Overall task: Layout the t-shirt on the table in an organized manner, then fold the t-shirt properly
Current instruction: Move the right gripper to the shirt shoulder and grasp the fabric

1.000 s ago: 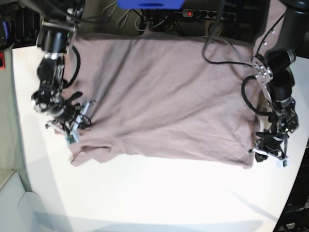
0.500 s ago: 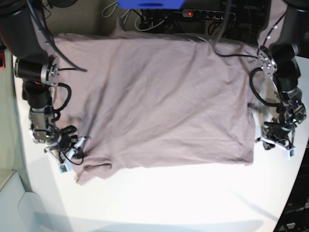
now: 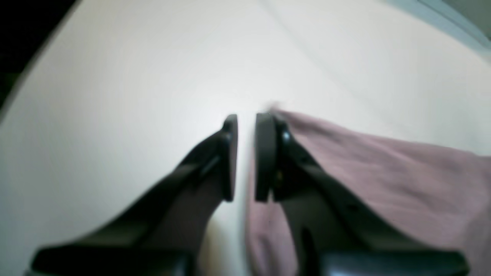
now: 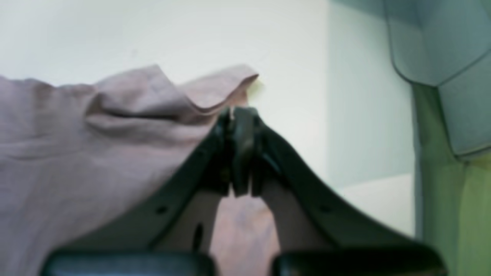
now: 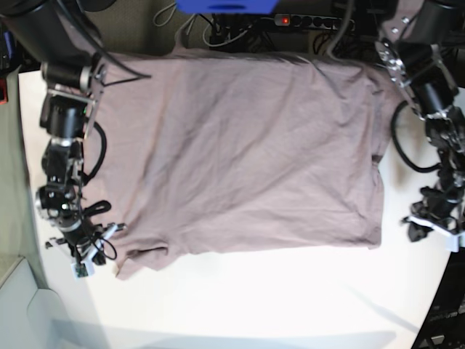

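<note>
Overhead, the t-shirt [image 5: 247, 153] lay spread nearly flat across the far half of the table [image 5: 240, 298], its mauve-pink cloth lightly creased, one long edge running along the table's far side and the opposite edge facing the bare white near half. At the base view's left, a short sleeve stuck out toward the near-left corner of the cloth. The right gripper [image 5: 91, 254] sat just beside that sleeve, raised above the tabletop. In the right wrist view its jaws were pressed together, with no gap showing between them, and a folded flap of the t-shirt [image 4: 115, 126] lay on the table beyond the fingertips [image 4: 241, 115]; whether any fabric was pinched between them could not be made out, as the tips hid the contact. At the base view's right, the left gripper [image 5: 429, 225] hung off the shirt's side edge, a little apart from the cloth's near-right corner, above bare table. In the left wrist view, which was blurred, its jaws stood nearly closed with a narrow slit of light between them, holding nothing visible; the t-shirt [image 3: 383, 172] lay just beside and under the one finger [image 3: 264, 153], its corner ending near the tip, while the other finger was over plain white surface. Dark cables and a power strip [image 5: 312, 20] lay beyond the table's far edge.
</note>
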Robot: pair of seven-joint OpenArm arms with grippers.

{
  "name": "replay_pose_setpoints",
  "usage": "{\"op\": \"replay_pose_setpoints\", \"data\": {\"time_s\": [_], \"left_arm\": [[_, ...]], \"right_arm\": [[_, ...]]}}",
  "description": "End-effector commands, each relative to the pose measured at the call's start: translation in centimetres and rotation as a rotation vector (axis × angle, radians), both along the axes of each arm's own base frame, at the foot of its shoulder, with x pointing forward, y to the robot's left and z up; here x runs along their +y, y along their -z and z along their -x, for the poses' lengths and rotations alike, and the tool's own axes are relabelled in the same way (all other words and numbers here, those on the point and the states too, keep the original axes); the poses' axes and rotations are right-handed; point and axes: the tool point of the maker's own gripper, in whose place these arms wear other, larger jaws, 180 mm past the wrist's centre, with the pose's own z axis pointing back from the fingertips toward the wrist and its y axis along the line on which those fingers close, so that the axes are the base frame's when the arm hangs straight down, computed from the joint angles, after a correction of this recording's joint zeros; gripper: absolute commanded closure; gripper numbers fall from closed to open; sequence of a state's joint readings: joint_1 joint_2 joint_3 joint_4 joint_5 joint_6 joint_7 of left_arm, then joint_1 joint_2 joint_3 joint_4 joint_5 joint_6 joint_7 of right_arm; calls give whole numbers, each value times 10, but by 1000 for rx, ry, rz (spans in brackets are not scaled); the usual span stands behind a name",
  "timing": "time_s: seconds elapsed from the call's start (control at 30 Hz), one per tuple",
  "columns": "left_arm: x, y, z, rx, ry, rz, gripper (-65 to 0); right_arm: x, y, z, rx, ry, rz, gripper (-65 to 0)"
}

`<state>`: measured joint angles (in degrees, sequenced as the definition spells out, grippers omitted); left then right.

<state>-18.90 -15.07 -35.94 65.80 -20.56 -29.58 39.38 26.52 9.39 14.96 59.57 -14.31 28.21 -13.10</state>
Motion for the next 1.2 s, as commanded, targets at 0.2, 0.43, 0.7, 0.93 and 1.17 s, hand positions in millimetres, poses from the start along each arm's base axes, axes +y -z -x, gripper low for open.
{"op": "replay_pose_setpoints", "data": {"time_s": [0.2, 0.43, 0.7, 0.93, 1.17], "left_arm": [[-52, 23, -8, 18, 29, 87, -83], [-70, 79, -29, 70, 7, 113, -84], [-40, 82, -59, -12, -104, 176, -84], [11, 29, -81, -128, -150, 97, -84], [16, -18, -110, -168, -81, 9, -83]], "right_arm": [[-1, -2, 51, 29, 53, 50, 0], [28, 23, 108, 124, -15, 70, 0], [36, 55, 150, 234, -52, 72, 0], [25, 69, 170, 283, -47, 98, 0], [22, 71, 175, 295, -47, 108, 0]]}}
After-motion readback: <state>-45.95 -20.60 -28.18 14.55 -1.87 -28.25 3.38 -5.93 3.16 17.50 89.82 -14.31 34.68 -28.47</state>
